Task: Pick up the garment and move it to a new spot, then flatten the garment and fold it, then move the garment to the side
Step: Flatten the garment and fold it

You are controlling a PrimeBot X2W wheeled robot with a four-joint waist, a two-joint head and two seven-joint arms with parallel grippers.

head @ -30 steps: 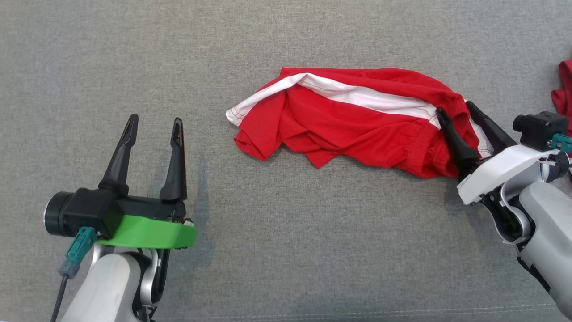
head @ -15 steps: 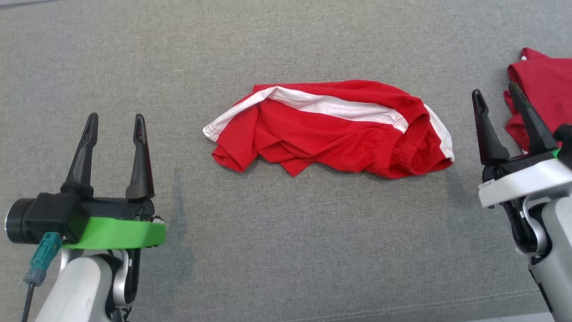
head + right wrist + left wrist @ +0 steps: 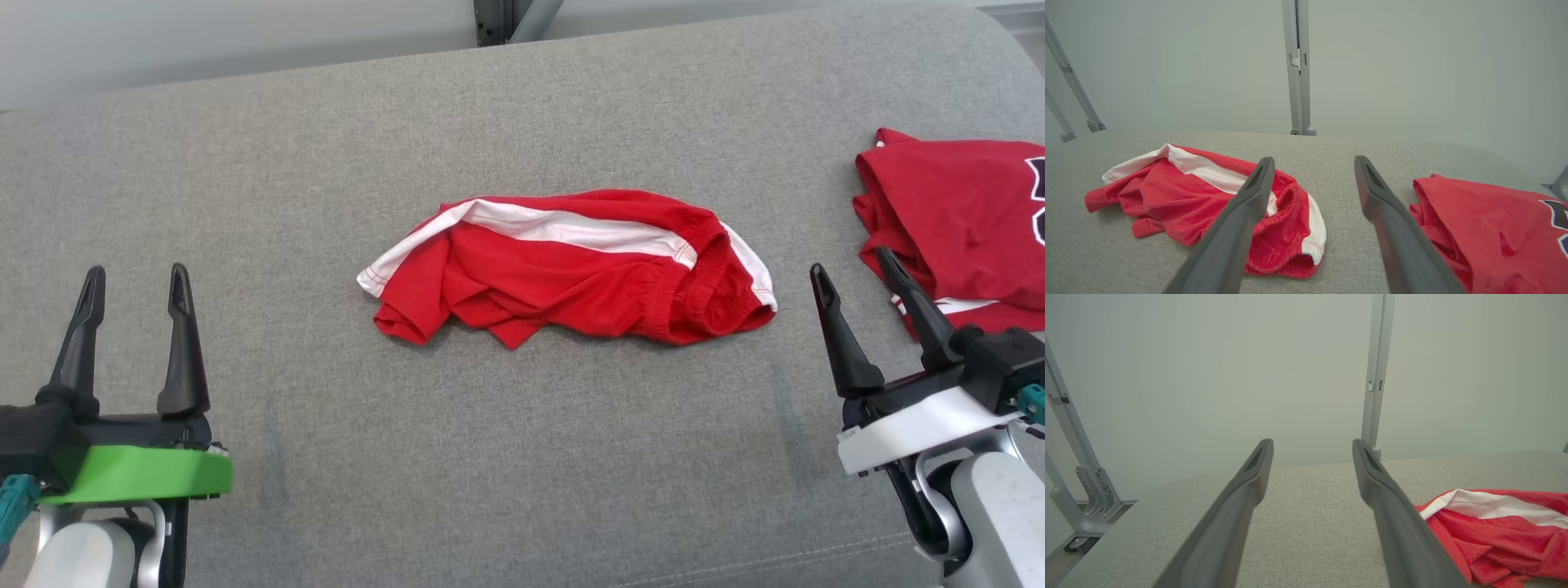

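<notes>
— At mid-span of the grey cushion [image 3: 522,457] lies the crumpled red garment [image 3: 571,278]; how to flatten it?
— Both spread open and empty, the left gripper [image 3: 137,273] and right gripper [image 3: 850,263] flank it. Probably best: pinch opposite ends, draw outward.

The right gripper [image 3: 851,263] is off the garment [image 3: 571,278]. 1 second ago its 2 fingers sit on the waistband end; now they stand spread and clear of it, further right, near the second red garment [image 3: 963,220]. The head camera now looks from further back, so the grey cushion [image 3: 522,106] shows its far edge and the wall [image 3: 245,41] comes into sight.
</notes>
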